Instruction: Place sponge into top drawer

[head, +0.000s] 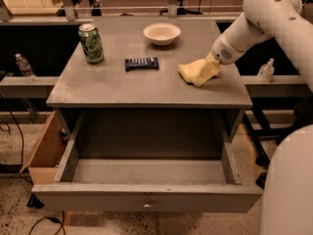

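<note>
Sitting on tabletop (122,88), right side: sponge (194,72) w/ gripper (212,64) at its right end.
Grip state: can't tell. Top drawer (98,198) pulled open at near side, below tabletop; sponge outside it.

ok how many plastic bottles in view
2: left bottle stands left of the table, right bottle right of it, beyond the gripper at the sponge. Others may be hidden.

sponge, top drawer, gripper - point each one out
sponge (191,71): camera view, on its left part.
top drawer (98,198): camera view, on its front panel.
gripper (211,65): camera view, on its tip, at the sponge's right end.
</note>
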Action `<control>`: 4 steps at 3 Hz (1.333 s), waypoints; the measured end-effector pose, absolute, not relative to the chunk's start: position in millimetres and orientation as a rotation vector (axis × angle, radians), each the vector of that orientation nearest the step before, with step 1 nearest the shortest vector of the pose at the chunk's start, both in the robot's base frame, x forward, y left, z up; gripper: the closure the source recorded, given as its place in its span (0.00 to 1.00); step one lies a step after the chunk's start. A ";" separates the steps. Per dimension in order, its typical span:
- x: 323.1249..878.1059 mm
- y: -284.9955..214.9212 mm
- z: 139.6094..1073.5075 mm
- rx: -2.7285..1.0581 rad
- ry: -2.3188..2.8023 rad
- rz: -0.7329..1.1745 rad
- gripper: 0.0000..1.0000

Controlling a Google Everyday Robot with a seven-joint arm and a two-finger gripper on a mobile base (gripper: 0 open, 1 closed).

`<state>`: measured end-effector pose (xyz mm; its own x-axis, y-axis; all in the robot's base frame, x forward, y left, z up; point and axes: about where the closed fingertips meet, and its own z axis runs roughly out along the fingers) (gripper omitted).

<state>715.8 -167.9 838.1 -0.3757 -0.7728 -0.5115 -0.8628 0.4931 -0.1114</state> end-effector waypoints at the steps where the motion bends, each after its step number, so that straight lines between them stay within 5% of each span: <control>1: 717.8 -166.9 836.4 -1.349 2.242 0.241 0.64; 2: 706.2 -157.5 864.2 -1.392 2.190 0.223 0.88; 3: 664.9 -149.6 919.0 -1.431 2.149 0.179 1.00; 4: 627.2 -150.6 931.0 -1.398 2.185 0.179 1.00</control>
<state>627.2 -150.6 931.0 -0.3205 -0.8034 -0.5018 -0.8745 0.4546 -0.1693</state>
